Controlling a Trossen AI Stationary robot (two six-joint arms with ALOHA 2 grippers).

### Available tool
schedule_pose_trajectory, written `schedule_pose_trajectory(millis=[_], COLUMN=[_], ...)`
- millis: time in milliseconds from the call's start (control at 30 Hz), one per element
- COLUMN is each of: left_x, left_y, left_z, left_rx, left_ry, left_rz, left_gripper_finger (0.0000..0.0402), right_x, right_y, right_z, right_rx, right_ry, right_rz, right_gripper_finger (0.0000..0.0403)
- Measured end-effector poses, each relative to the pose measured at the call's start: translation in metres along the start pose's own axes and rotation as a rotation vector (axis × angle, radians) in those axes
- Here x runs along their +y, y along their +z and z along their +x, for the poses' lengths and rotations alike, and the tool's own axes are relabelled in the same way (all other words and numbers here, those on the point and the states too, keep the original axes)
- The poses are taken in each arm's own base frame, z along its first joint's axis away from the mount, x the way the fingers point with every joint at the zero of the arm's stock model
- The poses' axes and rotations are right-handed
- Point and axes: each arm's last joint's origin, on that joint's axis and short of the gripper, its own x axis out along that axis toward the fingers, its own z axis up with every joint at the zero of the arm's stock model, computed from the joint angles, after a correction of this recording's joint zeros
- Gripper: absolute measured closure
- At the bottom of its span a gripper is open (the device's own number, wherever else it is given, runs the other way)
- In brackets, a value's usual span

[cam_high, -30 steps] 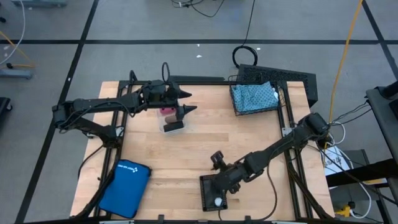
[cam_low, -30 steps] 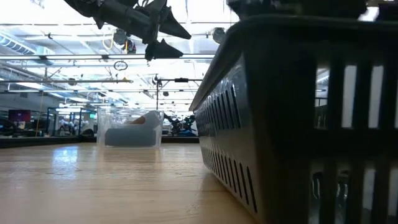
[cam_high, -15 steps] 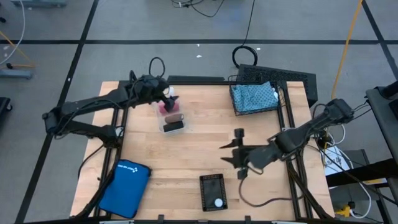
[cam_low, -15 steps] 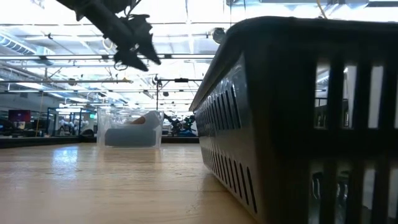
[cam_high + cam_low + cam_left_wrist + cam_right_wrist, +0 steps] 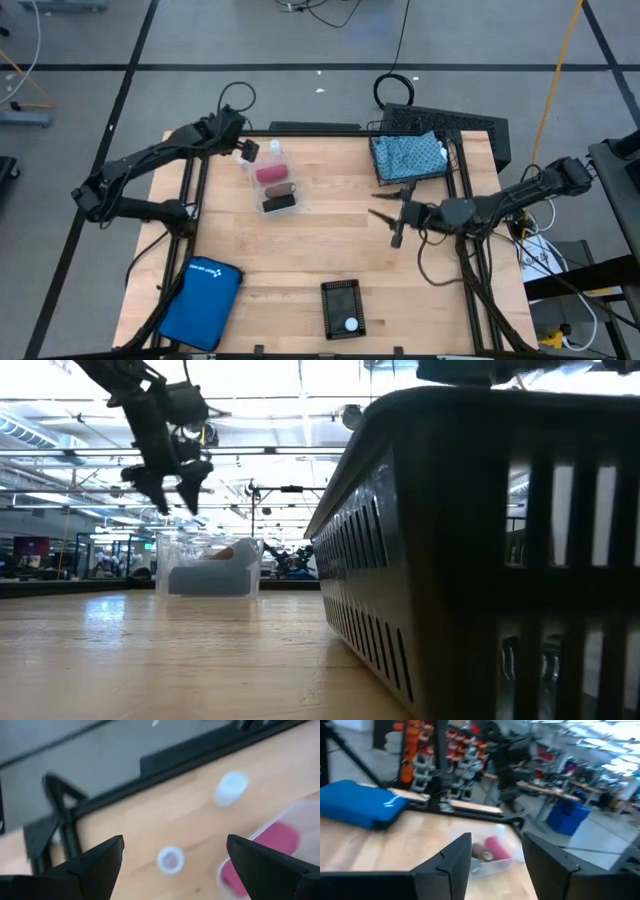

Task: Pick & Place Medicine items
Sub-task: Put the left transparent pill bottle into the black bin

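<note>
On the wooden tabletop, a clear tray near the far-left corner is seen to hold the pink block, the brown block and the black block in a row; two white vials are stood just beside it toward the far edge, the second vial close by. A third vial is lying in the small black basket at the near edge. The teal pouch is held in a black wire basket at the far-right corner, and the blue zip case is laid at the near-left corner. The left gripper is held over the far edge next to the vials, its jaws spread and empty. The right gripper is held above the right half of the tabletop, just before the pouch basket, jaws likewise spread with nothing between them
</note>
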Motion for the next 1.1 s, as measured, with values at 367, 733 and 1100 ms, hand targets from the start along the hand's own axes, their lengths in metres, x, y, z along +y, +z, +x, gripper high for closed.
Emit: schedule_pose_trajectory(millis=[367, 733, 1100], left_x=[0.015, 0.018, 0.021], left_y=[-0.028, -0.108, -0.164], left_z=[0.028, 0.046, 0.074], left_rx=[0.156, 0.03, -0.183], left_ry=[0.057, 0.005, -0.115], left_rz=[-0.05, -0.124, -0.14], left_gripper_finger=[0.0039, 0.0039, 0.0039], right_x=[-0.022, -0.022, -0.022], right_y=[-0.024, -0.025, -0.025], right_z=[-0.002, -0.002, -0.002], right_rx=[0.012, 0.015, 0.017], right_ry=[-0.017, -0.016, -0.016], right_rz=[-0.02, -0.022, -0.023], right_gripper_finger=[0.0243, 0.0243, 0.0243])
